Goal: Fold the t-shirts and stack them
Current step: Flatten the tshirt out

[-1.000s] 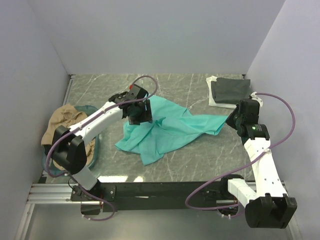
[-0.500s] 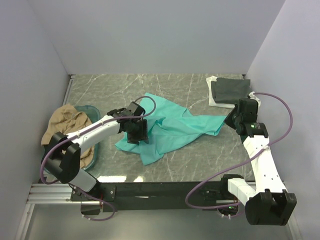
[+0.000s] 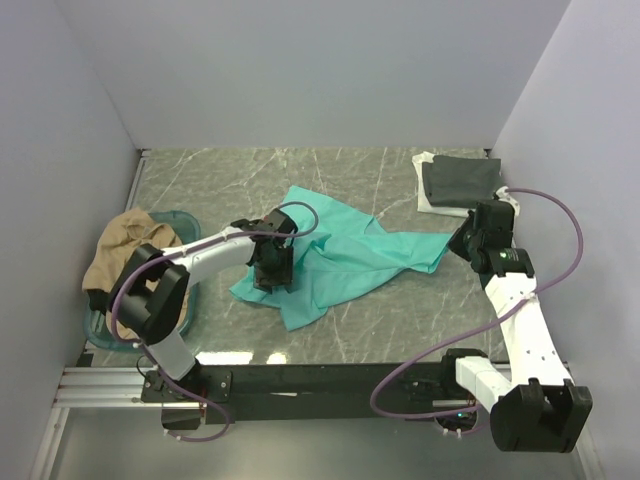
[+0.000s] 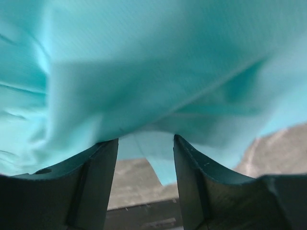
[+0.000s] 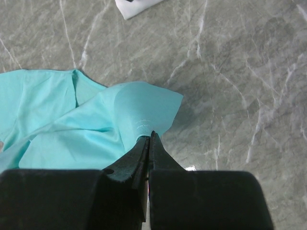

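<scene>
The grey marbled counter (image 3: 400, 310) carries four garments. The teal-green t-shirt (image 3: 345, 255) lies crumpled and partly spread across the middle of the overhead frame, with one arm of cloth reaching out to the right. In the upper right corner the dark grey t-shirt (image 3: 460, 178) sits folded on top of the white t-shirt (image 3: 430, 203), whose edge shows along its left and lower sides. At the left edge of the frame the tan t-shirt (image 3: 125, 252) is heaped in a teal translucent basket (image 3: 186, 218), spilling over the rim. A purple cable (image 3: 300, 212) loops above the left arm's wrist and crosses part of the teal-green cloth. The left claw (image 3: 270, 268) is down on the left part of the teal-green t-shirt. In its wrist view the two dark fingers (image 4: 98, 177) stand apart with a clear gap, and the teal-green cloth lies across their tips and fills the upper frame, so this claw is released. The right claw (image 3: 462, 243) is at the right-hand tip of the teal-green t-shirt. In its wrist view the fingers (image 5: 139, 158) are pressed together, clenched on a raised corner of the teal-green cloth, with bare counter to the right.
</scene>
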Tool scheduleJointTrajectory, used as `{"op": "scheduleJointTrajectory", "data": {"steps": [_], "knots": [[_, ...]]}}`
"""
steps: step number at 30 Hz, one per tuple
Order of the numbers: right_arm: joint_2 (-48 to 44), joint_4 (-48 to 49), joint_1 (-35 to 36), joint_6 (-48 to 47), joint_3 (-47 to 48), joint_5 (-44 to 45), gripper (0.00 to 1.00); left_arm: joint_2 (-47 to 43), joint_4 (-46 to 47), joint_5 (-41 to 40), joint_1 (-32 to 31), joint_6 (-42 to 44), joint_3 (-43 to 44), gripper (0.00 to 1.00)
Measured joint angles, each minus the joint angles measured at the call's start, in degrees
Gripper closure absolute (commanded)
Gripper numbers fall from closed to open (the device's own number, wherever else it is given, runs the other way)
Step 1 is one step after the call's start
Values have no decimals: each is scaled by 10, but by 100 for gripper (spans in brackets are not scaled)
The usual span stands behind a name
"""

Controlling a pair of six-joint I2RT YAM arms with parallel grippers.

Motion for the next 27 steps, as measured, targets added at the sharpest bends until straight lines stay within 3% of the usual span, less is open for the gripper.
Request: {"op": "scheduleJointTrajectory", "data": {"steps": [13,22,27], "knots": [[13,5,0,-7,-19,0,100,2,14,-127,55,21,30,42],[16,6,0,-5,-19,-9,100,32,22,-150,132,54,78,38],[4,2,0,-5,-19,-7,100,36,29,-139,145,57,125,39]]}}
